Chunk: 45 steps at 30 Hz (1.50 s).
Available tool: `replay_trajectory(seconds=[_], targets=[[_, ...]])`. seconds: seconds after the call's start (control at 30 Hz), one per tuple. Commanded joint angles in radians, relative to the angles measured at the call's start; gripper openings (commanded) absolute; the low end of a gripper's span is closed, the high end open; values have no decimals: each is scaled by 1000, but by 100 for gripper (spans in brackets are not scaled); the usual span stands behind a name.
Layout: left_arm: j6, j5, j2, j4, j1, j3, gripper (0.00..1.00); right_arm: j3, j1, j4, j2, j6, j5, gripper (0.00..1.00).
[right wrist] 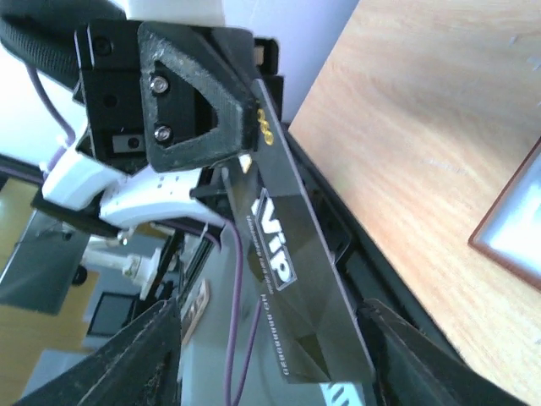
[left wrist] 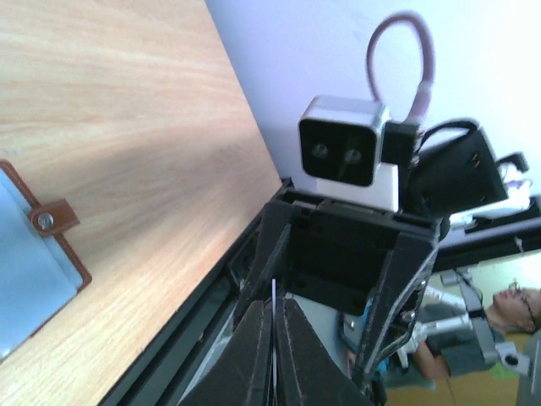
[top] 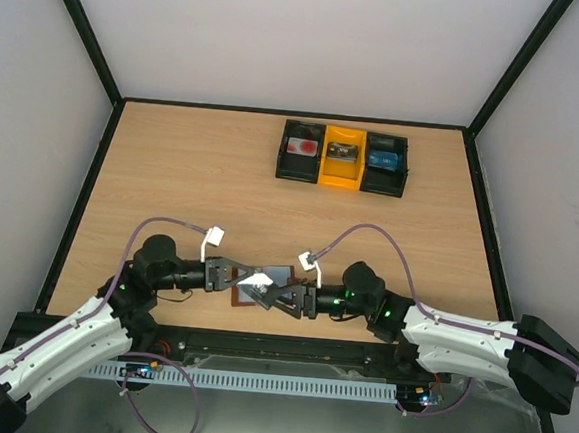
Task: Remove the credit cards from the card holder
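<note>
VIP card (right wrist: pixel 283 271) is pinched edge-on by left gripper (left wrist: pixel 273 326), jaws pressed together on it. It is held in the air near the card holder (top: pixel 277 274), which lies at the near edge of the table (top: pixel 191 189). Right gripper (top: pixel 288 297) jaws are spread either side of the card. The card is judged light, stiff and slick, best gripped across the flat faces near a short end. Whether other cards are in the sleeves cannot be made out. The holder is cut off in both wrist views.

Robotics lab — white-walled enclosure (top: pixel 284 36) around a wooden table (top: pixel 192 179)
</note>
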Motion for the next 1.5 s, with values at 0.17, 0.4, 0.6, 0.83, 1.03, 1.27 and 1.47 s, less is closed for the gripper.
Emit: replay_trajectory(seconds=[0.17,0.4,0.6,0.83,1.03,1.27,1.47], targets=[[-129,-297,-113,74,4,-4,3,-100,3,267,-21,228,284,63],[-188,-430,-168,134,4,-49,3,-122,3,417,-3,297,339,58],[-267,-452,-161,254,4,-136,3,-100,3,461,56,348,387,51],[-300,-452,-152,313,4,-164,3,-53,4,502,161,387,371,45],[-310,-456,-152,322,3,-171,3,-43,5,531,227,414,376,41],[-310,-461,-155,326,3,-178,3,-25,5,607,296,438,344,22],[-311,-459,-161,324,3,-184,3,-27,7,656,323,443,345,11]])
